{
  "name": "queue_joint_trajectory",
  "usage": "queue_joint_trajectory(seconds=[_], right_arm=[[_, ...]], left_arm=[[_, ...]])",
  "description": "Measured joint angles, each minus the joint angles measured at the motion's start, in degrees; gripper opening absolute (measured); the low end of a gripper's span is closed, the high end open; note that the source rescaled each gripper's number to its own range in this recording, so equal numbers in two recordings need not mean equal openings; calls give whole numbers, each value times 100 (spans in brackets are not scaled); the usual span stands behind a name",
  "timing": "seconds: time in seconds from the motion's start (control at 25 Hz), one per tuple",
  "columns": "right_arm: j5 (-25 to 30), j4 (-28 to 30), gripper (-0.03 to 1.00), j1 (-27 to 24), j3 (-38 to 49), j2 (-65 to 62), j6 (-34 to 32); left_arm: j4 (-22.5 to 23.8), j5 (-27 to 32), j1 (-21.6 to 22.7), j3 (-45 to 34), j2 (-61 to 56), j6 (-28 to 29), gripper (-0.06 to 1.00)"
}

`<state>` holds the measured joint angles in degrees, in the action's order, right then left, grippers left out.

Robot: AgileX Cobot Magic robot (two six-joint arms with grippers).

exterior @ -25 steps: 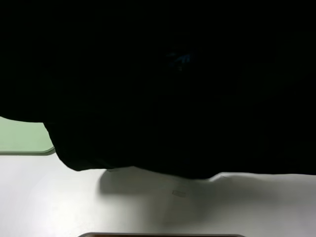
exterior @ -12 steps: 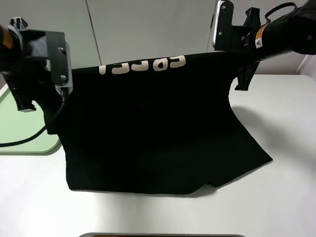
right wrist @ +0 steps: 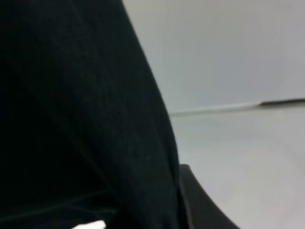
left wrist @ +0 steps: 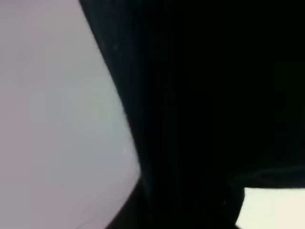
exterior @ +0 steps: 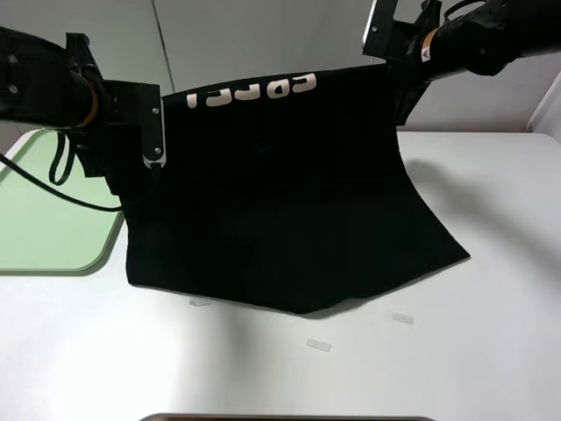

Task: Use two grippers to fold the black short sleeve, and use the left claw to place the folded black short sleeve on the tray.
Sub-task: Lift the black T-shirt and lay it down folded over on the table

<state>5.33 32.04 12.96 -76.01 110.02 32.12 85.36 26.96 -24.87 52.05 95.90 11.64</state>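
The black short sleeve (exterior: 280, 202) hangs spread between my two grippers, white lettering (exterior: 254, 92) along its raised top edge, its lower part resting on the white table (exterior: 491, 351). My left gripper (exterior: 102, 120) is shut on the shirt's left side. My right gripper (exterior: 400, 98) is shut on the top right corner. The light green tray (exterior: 44, 219) lies at the left, partly behind the left arm. Black cloth fills most of the left wrist view (left wrist: 214, 95) and the right wrist view (right wrist: 71, 119), hiding the fingers.
Three small pale tape pieces lie on the table in front of the shirt (exterior: 200, 303), (exterior: 318, 346), (exterior: 402, 318). A grey wall stands behind. A dark edge shows at the table's front (exterior: 289, 417).
A second ago the cloth covered most of the high view. Since then it has swung away from the camera; both grippers have moved inward and the hem has shifted back, uncovering the tape pieces.
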Motion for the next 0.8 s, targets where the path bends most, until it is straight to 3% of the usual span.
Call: queue_joint_trajectory(seconds=[0.08,0.16,0.24,0.32,0.44,0.48,0.56,0.6,0.68,0.8], right_arm=[[0,-6,0,-12,-246,196,-34],[-25,-6,0,-12,-371,320,-103],[-81,-6,0,-12,-400,401,-124],[-35,41,0,-12,-400,463,-124],[210,149,0,-12,-400,543,45],[318,196,0,-12,-400,582,129],[486,206,0,-12,-400,662,395],[537,214,0,-17,-400,688,556],[685,220,0,-29,-400,763,910],[980,226,0,-47,-400,870,1540]], left_arm=[[629,41,35,0,45,742,0],[951,35,117,0,52,1370,0],[1036,-19,185,0,52,1584,0],[1022,-94,202,0,56,1447,0],[792,-299,204,0,56,606,0],[792,-299,204,0,56,606,0],[424,-483,204,0,59,-199,0],[-170,-628,204,0,59,-1210,0],[-911,-741,204,0,59,-2252,0],[-2478,-786,204,5,59,-3986,0]])
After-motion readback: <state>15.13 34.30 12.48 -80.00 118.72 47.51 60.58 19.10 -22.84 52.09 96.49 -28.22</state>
